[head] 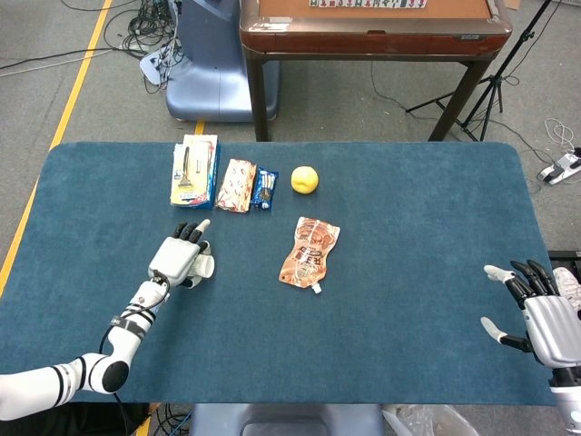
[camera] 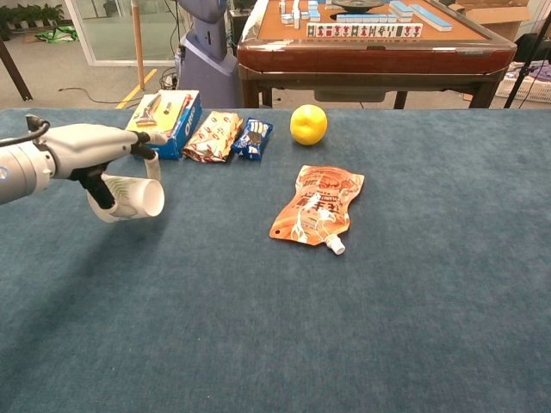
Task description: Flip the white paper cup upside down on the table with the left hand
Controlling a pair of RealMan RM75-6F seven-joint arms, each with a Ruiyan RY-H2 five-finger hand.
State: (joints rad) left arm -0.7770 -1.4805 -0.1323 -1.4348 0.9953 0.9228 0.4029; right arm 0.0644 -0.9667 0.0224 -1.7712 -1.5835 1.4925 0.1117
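Observation:
My left hand (camera: 95, 148) holds the white paper cup (camera: 133, 197) with a green leaf print, lifted a little off the table and lying on its side, its base turned right. From the head view the left hand (head: 179, 258) covers most of the cup (head: 204, 267), of which only a white edge shows. At the table's near right corner my right hand (head: 537, 313) stays with its fingers spread and nothing in it; the chest view does not show it.
An orange spouted pouch (camera: 318, 206) lies mid-table. Behind it sit a yellow ball (camera: 308, 124), two snack packets (camera: 212, 136), (camera: 252, 138) and a blue-yellow box (camera: 162, 116). A brown game table (camera: 370, 39) stands beyond the far edge.

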